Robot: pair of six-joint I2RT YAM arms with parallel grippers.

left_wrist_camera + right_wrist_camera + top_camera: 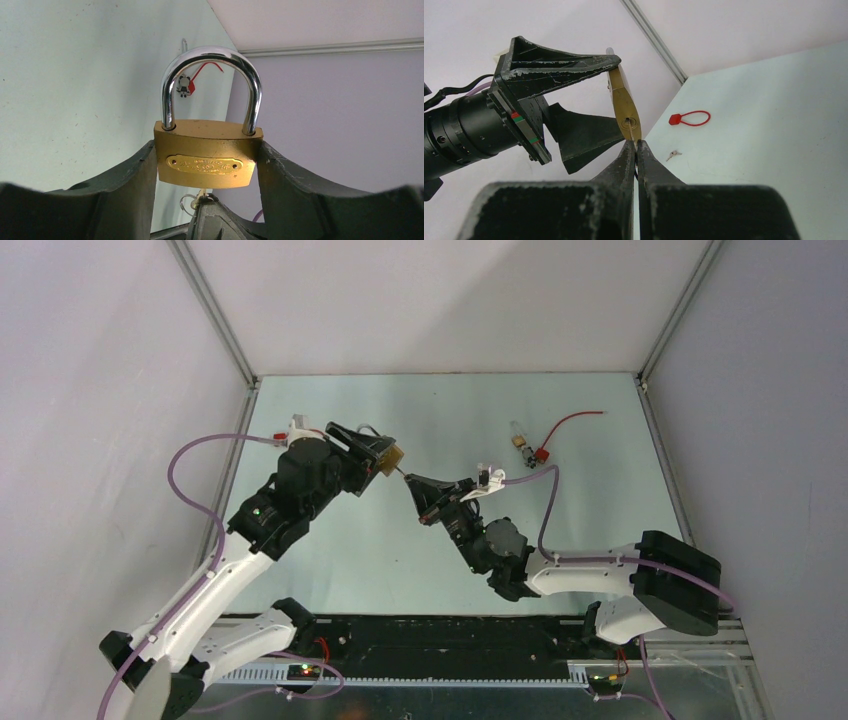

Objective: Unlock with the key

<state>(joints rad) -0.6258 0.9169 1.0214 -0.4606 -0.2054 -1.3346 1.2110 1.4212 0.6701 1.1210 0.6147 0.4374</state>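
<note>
While the left gripper point(376, 456) is clamping the brass padlock point(207, 160), the right gripper point(636, 148) is pinching the thin silvery key point(630, 133) in its keyhole point(628, 122). The chrome shackle point(210, 54) is sitting closed, so the turn is probably remaining.

The pale green table point(600, 530) carries a small padlock point(520, 445) toward 1 o'clock. A red tag point(543, 452) lies just beside it, its red wire point(580, 415) curving off toward 2 o'clock. The right wrist view shows a looped tag point(689, 118) and a small key point(674, 154) nearby.
</note>
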